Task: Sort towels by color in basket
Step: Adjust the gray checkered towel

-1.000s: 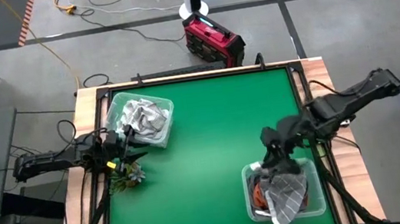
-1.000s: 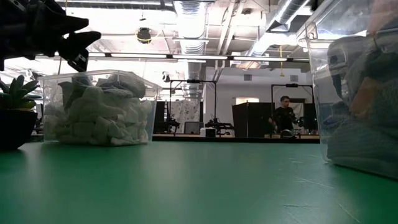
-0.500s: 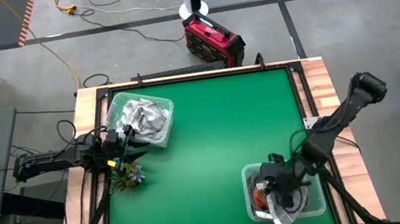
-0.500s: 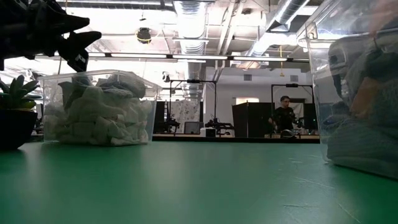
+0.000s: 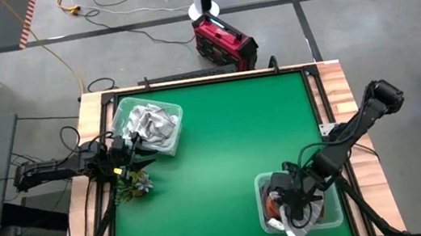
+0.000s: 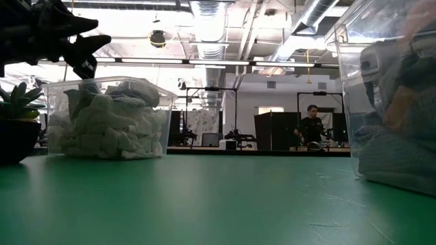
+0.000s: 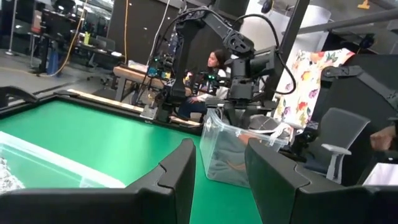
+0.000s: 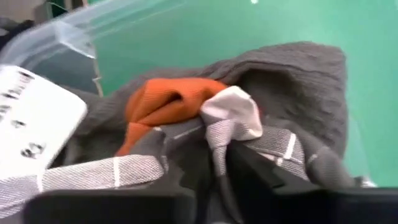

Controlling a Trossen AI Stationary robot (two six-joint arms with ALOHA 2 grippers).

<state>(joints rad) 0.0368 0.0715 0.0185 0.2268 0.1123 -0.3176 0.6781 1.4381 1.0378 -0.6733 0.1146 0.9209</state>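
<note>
Checked grey towel [image 8: 261,146] going into the clear bin [image 5: 331,215] with the dark cloths; drop-off step, by my read.
Right gripper [image 5: 293,198] is down inside that bin, over the rust orange towel [image 8: 165,99] and dark grey towel [image 8: 298,68]. Its fingers sit around a fold of the checked cloth; can't tell if they're pinching or letting go. Left gripper [image 7: 221,168], fingers apart and empty, waits well across the green table [image 5: 231,148] from that bin, beside the other bin [image 5: 173,139] of white and light grey towels [image 5: 146,125]. Next: open fully, lift straight up, check nothing trails out.
</note>
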